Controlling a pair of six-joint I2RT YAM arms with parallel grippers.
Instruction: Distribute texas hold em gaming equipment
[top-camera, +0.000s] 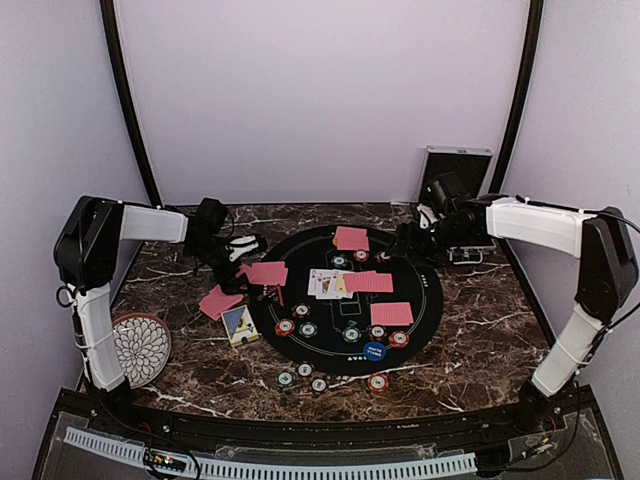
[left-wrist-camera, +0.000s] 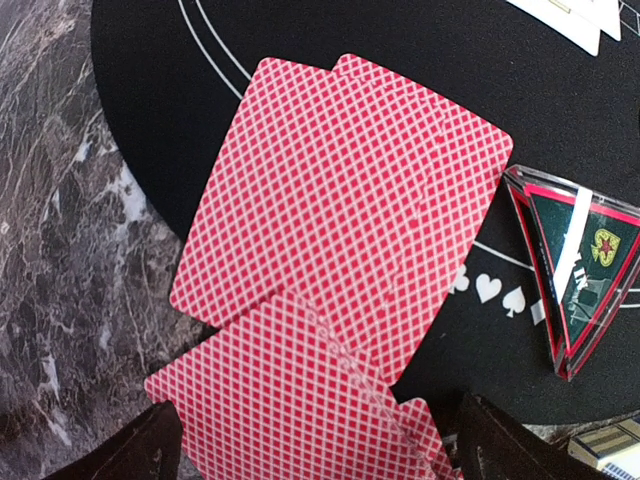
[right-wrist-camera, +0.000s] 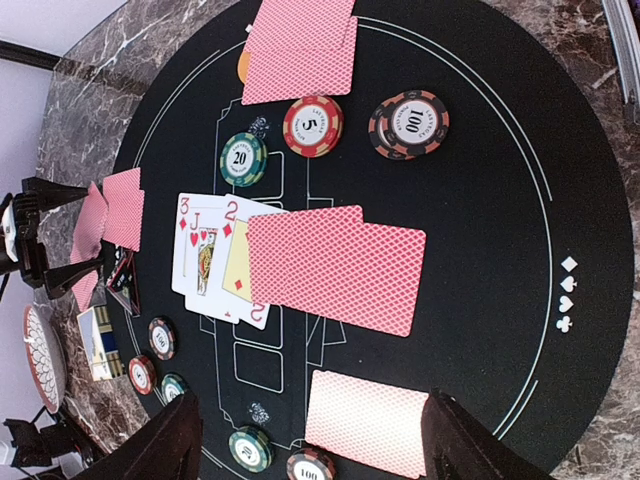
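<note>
Bright, even light casts only soft shadows; both wrist views blur toward their bottom edges.

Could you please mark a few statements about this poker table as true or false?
1. The face-up cards show a 3, a jack and a 2. True.
2. The blue button disc lies on the plate. False: it lies on the black mat.
3. The left claw is shut on a card. False: it stands open over red-backed cards.
4. The chip marked 100 lies on the black mat. True.
</note>
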